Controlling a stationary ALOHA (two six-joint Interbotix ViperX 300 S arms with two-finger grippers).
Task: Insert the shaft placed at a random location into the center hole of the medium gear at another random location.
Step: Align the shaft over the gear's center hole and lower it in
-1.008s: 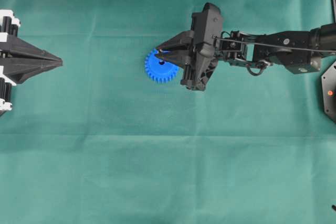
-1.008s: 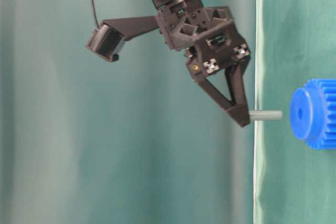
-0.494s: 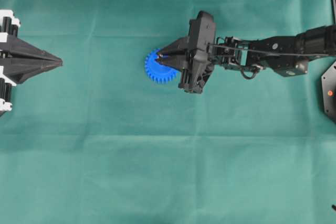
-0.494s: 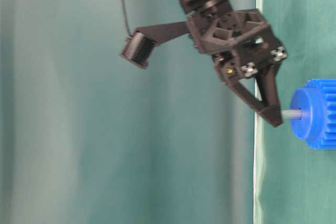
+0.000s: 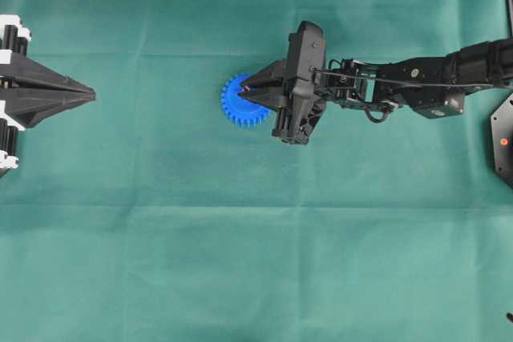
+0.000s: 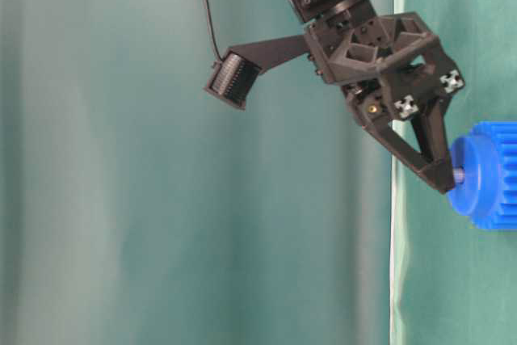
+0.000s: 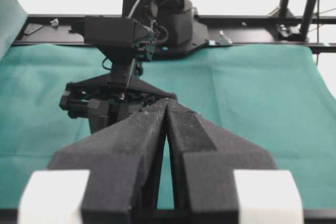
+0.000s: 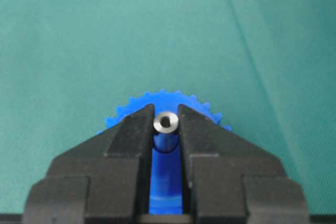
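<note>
The medium gear (image 5: 234, 106) is bright blue and lies flat on the green cloth, left of centre. My right gripper (image 5: 243, 89) hangs over its hub, shut on the shaft (image 8: 166, 122), a small silvery pin standing on end. From table level only a short stub of the shaft (image 6: 459, 174) shows between the right gripper (image 6: 447, 182) and the medium gear (image 6: 493, 191). The rest sits in the center hole, which the shaft hides. Blue teeth of the medium gear (image 8: 165, 99) show beyond the right gripper (image 8: 166, 124). My left gripper (image 5: 94, 96) rests shut and empty at the far left, and the left wrist view shows the left gripper (image 7: 166, 104) with its tips together.
A black rounded fixture (image 5: 503, 140) sits at the right edge of the cloth. The right arm (image 5: 401, 86) stretches in from the right above the cloth. A black frame rail (image 7: 252, 24) runs along the far side of the table.
The right gripper has come down over the gear with the shaft. The shaft's free length has shrunk from a long pin clear of the hub to a short stub in it. The left arm has not moved.
</note>
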